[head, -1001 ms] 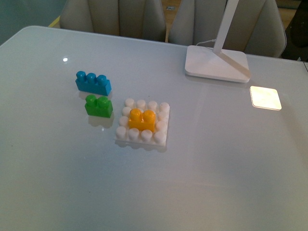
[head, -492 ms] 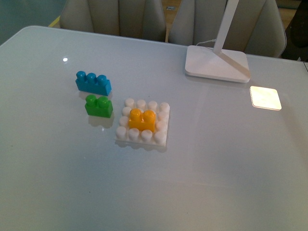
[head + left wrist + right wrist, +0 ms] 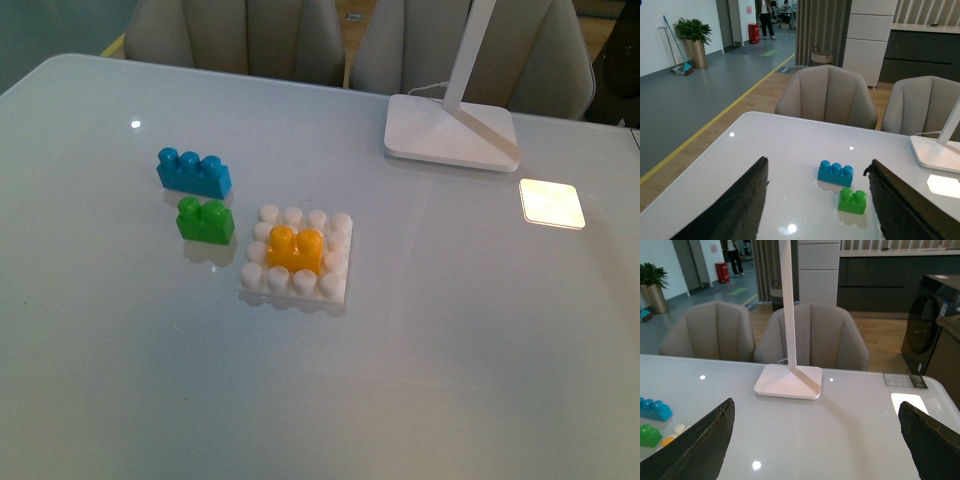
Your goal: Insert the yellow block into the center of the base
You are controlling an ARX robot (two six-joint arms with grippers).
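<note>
**Yellow brick seated in the middle of the studded plate, both grippers spread and empty**

The small orange-yellow plastic brick with two round studs sits on the flat white square plastic plate with its grid of round studs, occupying the plate's central studs, with white studs showing on every side of it. In the front view nothing touches the brick or the plate, and neither arm appears there.

Just beside the plate's left edge stands a green two-stud plastic brick, apart from the plate. Behind it, a little farther back on the table, lies a longer blue three-stud plastic brick. All rest on the glossy pale grey table top. Toward the far right stands the white flat foot of a desk lamp with its slanted white stem, and to the right of that foot a bright square patch of light glows on the table.

In the left wrist view the left gripper has its two dark fingers spread wide apart with nothing between them; the blue and green bricks show on the table beyond the gap. In the right wrist view the right gripper likewise stands wide apart and empty, facing the lamp foot. Beige upholstered chairs stand behind the table.
</note>
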